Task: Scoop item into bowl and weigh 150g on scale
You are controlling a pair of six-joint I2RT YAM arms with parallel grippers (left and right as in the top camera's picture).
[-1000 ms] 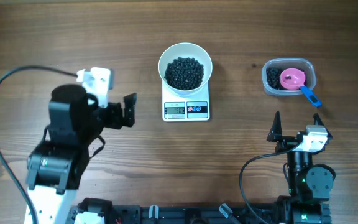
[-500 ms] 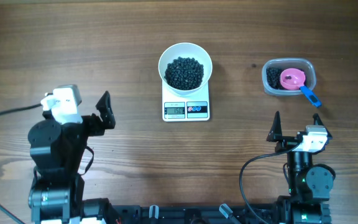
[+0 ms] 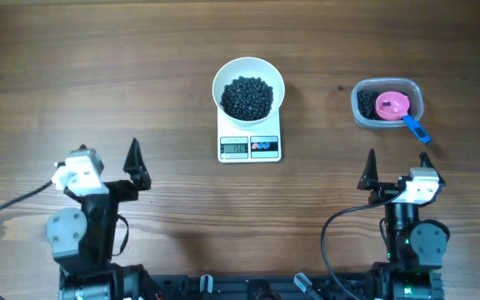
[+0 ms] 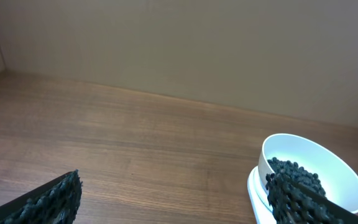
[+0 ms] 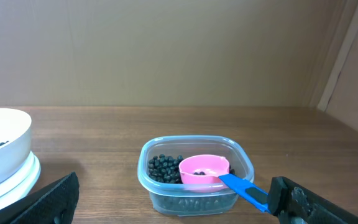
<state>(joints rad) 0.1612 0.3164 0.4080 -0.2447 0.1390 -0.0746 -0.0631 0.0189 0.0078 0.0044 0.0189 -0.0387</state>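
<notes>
Overhead: the bowl (image 3: 220, 90) of item (image 3: 248, 97) sits on the scale (image 3: 249, 147). The scoop (image 3: 392, 104) lies in the tub (image 3: 361, 117), right of the scale, with its handle angled back toward the robot's right side. The right gripper (image 3: 372, 173) is the nearer one, jaws wide and empty. The left gripper (image 3: 137, 167), left of the scale, is likewise released.

Left wrist: the bowl is ahead-right, with bare table (image 4: 135, 143) before it.

Right wrist: the tub is straight ahead, unobstructed.

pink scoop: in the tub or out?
In. The pink scoop lies inside the clear tub beside the beads, its blue handle poking out over the rim.
</notes>
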